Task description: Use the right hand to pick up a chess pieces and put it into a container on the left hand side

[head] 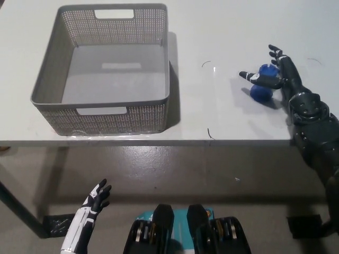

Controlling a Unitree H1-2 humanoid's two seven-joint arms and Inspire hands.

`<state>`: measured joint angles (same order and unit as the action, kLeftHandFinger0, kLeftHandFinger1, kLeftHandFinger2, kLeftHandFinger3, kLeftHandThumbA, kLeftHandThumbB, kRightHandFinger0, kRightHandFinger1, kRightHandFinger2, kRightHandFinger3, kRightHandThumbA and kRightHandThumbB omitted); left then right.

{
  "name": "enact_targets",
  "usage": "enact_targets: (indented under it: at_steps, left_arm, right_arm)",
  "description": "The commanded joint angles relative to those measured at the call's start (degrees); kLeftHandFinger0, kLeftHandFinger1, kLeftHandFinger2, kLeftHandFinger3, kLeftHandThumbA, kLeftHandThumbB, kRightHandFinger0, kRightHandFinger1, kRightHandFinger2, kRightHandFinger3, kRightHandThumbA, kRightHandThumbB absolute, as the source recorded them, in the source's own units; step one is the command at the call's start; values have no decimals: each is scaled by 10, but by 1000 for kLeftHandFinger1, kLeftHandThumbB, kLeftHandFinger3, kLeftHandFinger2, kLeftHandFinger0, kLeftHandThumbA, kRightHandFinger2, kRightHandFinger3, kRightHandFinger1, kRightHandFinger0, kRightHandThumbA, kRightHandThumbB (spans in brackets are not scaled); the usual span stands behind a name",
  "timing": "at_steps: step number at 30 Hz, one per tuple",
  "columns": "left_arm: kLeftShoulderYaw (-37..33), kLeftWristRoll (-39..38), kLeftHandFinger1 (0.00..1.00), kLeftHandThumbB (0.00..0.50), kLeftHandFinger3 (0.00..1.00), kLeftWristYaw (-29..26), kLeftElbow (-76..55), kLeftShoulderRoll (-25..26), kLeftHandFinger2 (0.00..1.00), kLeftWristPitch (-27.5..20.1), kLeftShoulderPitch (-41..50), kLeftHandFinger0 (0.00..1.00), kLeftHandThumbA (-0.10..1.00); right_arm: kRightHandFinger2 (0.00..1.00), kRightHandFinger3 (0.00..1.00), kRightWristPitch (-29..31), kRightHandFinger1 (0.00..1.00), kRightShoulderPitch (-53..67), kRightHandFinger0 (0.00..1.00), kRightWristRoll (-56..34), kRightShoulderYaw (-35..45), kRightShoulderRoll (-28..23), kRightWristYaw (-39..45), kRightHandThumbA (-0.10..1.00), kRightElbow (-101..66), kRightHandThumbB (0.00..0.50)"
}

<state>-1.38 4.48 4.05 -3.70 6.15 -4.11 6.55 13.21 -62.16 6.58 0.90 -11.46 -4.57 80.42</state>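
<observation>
Blue plastic chess piece stood on the table by the black right hand's spread fingers, ungripped.

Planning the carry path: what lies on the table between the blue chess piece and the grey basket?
In the head view, only bare white table lies between the blue chess piece and the grey basket.

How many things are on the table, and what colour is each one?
Grey basket: 1
Blue chess piece: 1
Total: 2
</observation>
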Motion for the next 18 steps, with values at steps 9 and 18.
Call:
enact_targets:
  at_steps: [9,18]
  left_arm:
    - [6,-7,1000,107,1000,-3,-19,2,1000,-24,3,1000,1000]
    - [14,-14,1000,124,1000,-5,-14,2,1000,-33,1,1000,1000]
  right_arm:
    - [1000,1000,6,1000,-7,1000,6,-25,14,-8,937,5,420]
    - [1000,1000,-4,1000,-5,1000,-2,-30,20,-10,897,10,417]
